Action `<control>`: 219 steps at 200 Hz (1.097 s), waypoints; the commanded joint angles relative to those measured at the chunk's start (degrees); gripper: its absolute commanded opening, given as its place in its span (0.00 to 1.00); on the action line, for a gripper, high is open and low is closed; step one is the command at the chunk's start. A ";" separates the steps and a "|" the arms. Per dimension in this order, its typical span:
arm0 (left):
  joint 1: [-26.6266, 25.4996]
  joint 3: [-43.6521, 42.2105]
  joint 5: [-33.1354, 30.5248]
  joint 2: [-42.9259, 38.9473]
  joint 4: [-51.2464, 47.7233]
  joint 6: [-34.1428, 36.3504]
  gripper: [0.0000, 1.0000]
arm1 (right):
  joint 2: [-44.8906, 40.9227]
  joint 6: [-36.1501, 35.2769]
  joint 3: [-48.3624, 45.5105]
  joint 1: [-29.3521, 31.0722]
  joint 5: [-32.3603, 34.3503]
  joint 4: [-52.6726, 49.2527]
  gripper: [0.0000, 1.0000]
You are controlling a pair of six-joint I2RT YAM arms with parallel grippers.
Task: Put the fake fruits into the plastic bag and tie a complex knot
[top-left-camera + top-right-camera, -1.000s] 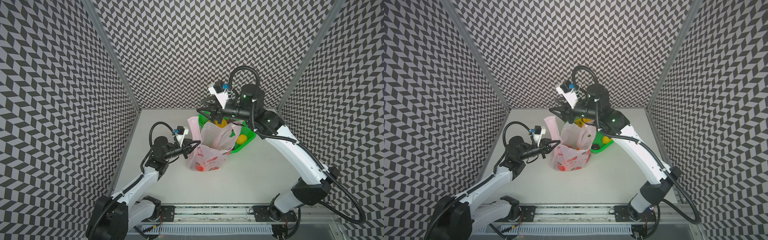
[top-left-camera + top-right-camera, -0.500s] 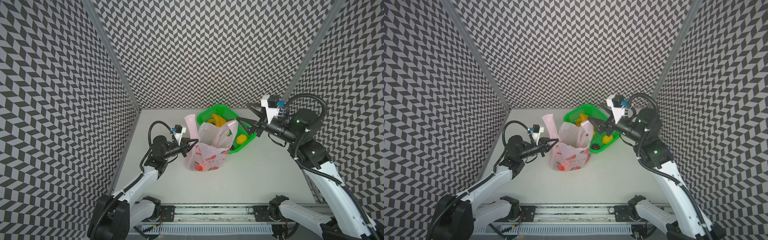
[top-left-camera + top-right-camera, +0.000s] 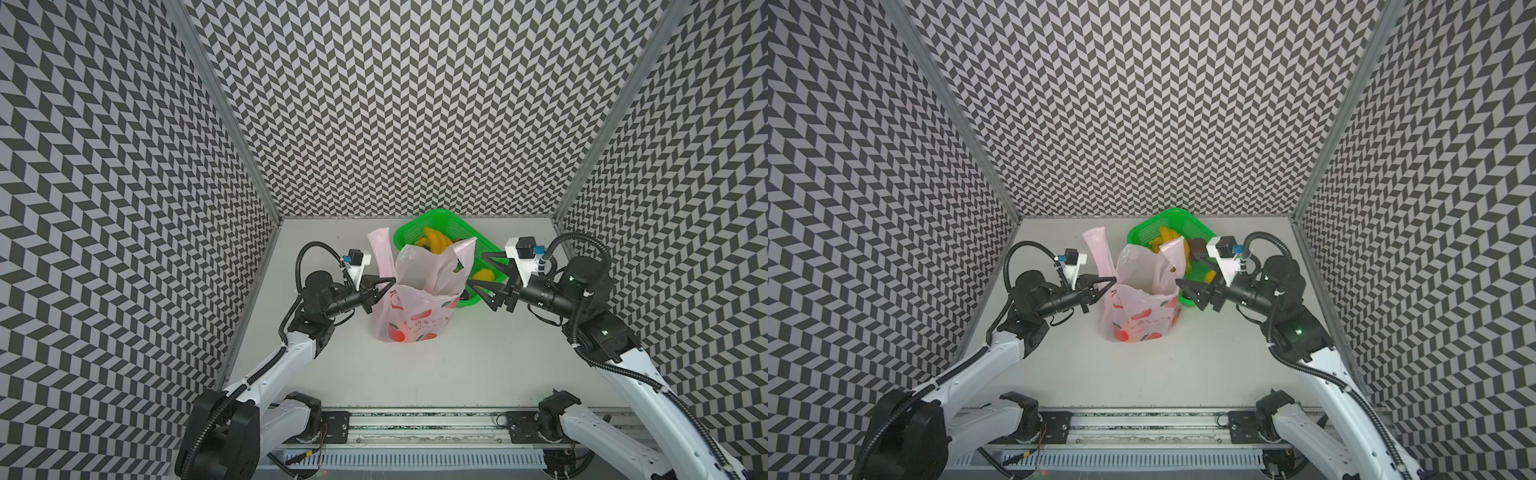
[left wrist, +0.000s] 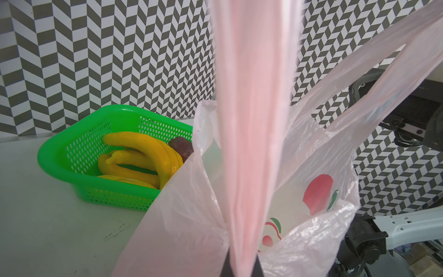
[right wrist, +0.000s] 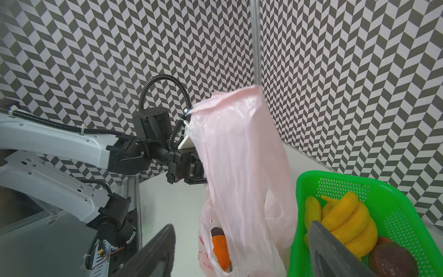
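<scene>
The pale-pink plastic bag [image 3: 419,307] [image 3: 1142,311] stands mid-table with its mouth open, its two handles upright and apart; no knot is in view. My left gripper [image 3: 390,283] [image 4: 242,266] is shut on the bag's left handle [image 4: 254,120]. My right gripper [image 3: 478,270] [image 5: 242,251] hangs open just right of the bag, touching nothing. Fake fruits lie in the green basket: yellow bananas [image 3: 434,243] [image 4: 143,156] [image 5: 347,220], a dark brown one [image 4: 182,147] [image 5: 393,261] and a yellow one [image 3: 484,274]. An orange shape [image 5: 219,249] shows through the bag's wall.
The green mesh basket [image 3: 415,224] [image 3: 1150,220] sits right behind the bag, against the back wall. Patterned walls close in the left, back and right. Bare table [image 3: 415,374] lies in front of the bag.
The right arm swung from above the bag and basket out to the right and came down beside the bag, its jaws opening wider. The left gripper kept its hold.
</scene>
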 commanded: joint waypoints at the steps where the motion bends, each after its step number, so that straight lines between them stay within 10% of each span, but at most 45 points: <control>1: 0.36 1.35 0.64 -0.59 -0.58 -0.23 0.00 | 1.42 -2.63 1.01 -1.29 -2.54 5.72 0.84; 64: 0.36 1.74 2.30 0.49 -0.46 0.45 0.00 | 9.51 -1.88 3.93 -3.74 -17.16 13.52 0.80; 172: 0.86 2.90 2.98 0.47 -1.03 0.12 0.07 | 14.60 2.71 4.81 -3.23 -26.29 18.81 0.00; 219: 3.40 5.09 1.82 -3.20 -6.24 1.20 0.27 | 15.44 4.10 5.10 -2.43 -25.13 19.19 0.00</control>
